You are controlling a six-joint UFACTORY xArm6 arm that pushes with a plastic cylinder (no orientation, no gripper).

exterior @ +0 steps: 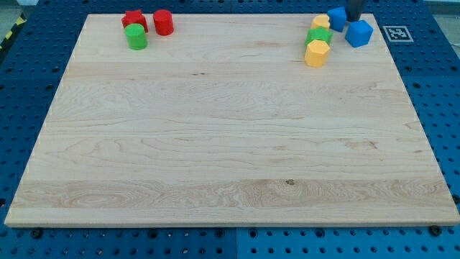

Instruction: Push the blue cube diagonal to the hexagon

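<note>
The blue cube point(359, 33), a small matte block with chamfered-looking edges and a lighter top face, sits near the view's top right corner of the pale wooden board point(230, 144), turned so one corner faces the view's bottom. Just to the view's left of it stands a column of blocks: a yellow block point(320, 22) at the top, a green block point(319, 35) pressed below it, and the yellow hexagon point(317, 53) at the bottom, its faceted sides plainly visible. A second blue block point(336, 17), whose shape I cannot make out, lies up against the board's top edge, near the cube. My tip point(355, 19) comes down from the view's top as a dark rod, ending just above the blue cube and beside the second blue block; whether it touches either I cannot tell. The arm carries jaws, but I cannot make them out. At the view's top left, well apart, a red block point(134, 19), a red cylinder point(163, 22) and a green cylinder point(136, 37) cluster together. The board shows long grain streaks and lies on a blue perforated table point(438, 86), beside a black-and-white marker tag point(397, 33).
</note>
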